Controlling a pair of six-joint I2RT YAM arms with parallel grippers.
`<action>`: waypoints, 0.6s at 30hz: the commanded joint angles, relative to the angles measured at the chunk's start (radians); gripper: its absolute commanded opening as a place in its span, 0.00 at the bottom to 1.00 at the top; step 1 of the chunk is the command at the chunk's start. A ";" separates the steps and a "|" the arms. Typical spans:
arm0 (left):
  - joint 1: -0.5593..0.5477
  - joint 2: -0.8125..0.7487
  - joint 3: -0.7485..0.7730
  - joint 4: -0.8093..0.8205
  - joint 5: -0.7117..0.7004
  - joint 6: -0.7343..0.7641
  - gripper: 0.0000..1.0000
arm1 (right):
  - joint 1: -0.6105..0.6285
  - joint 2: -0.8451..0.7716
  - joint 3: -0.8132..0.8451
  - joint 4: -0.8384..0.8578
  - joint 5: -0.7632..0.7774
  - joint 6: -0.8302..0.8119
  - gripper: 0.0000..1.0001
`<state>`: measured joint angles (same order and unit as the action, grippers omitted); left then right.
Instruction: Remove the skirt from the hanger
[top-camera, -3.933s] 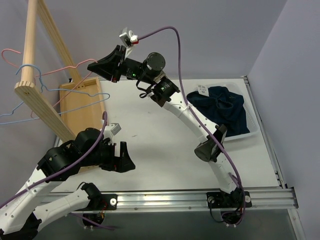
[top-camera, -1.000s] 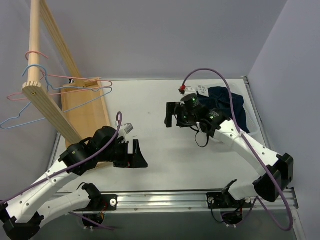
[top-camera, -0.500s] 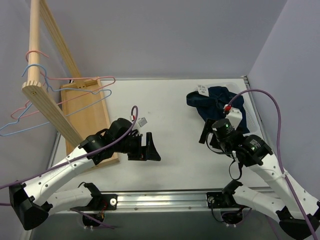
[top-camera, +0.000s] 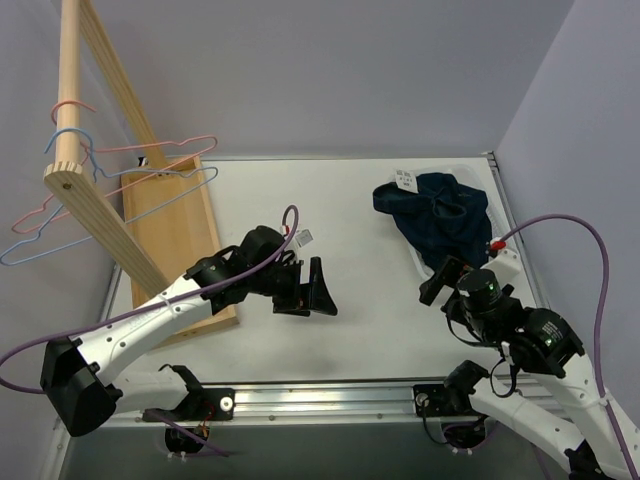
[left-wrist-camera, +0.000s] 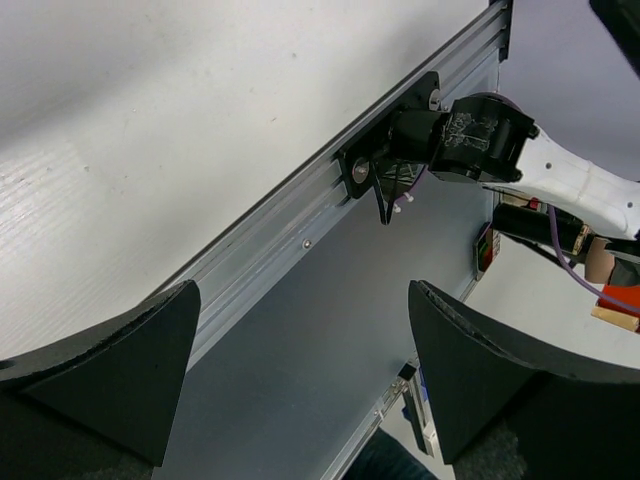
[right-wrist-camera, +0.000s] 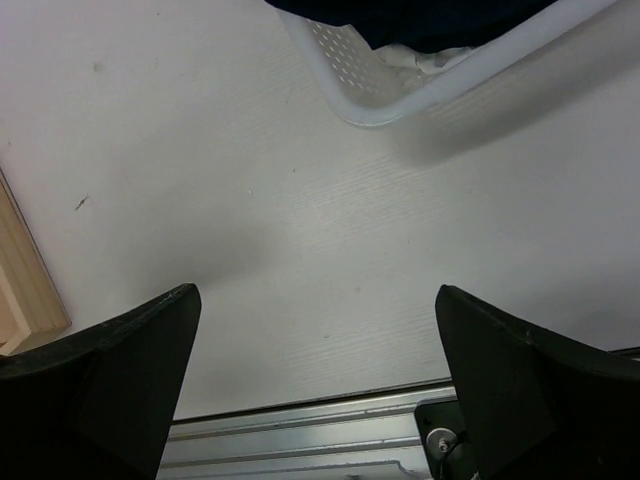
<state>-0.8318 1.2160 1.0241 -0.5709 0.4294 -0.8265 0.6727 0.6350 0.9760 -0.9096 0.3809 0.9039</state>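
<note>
Right gripper (top-camera: 433, 287) withdrew — it and left gripper (top-camera: 308, 304) splayed; thin wire hanger (top-camera: 66, 132), seemingly blue.

light-blue hanger (top-camera: 70, 133) partly behind the wooden rack (top-camera: 100, 215); right wrist view's basket (right-wrist-camera: 400, 105) and navy garment (right-wrist-camera: 420, 20) cut by top edge

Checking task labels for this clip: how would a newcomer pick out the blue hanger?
Look to the slanted wooden rack on the left. Two bare wire hangers hook over its rail. The hanger wanted is the light-blue one, nearer the rail's cut end than the pink hanger.
</note>
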 joint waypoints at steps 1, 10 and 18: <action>-0.003 -0.007 0.044 0.043 0.032 0.020 0.94 | -0.005 -0.015 -0.049 -0.035 -0.010 0.062 1.00; -0.003 -0.053 0.018 0.023 0.023 0.018 0.94 | -0.005 -0.052 -0.068 -0.029 -0.004 0.076 1.00; -0.004 -0.082 0.002 0.005 0.016 0.018 0.94 | -0.007 -0.060 -0.097 -0.031 -0.010 0.098 1.00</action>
<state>-0.8318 1.1603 1.0271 -0.5728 0.4389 -0.8261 0.6727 0.5816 0.8978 -0.9203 0.3511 0.9768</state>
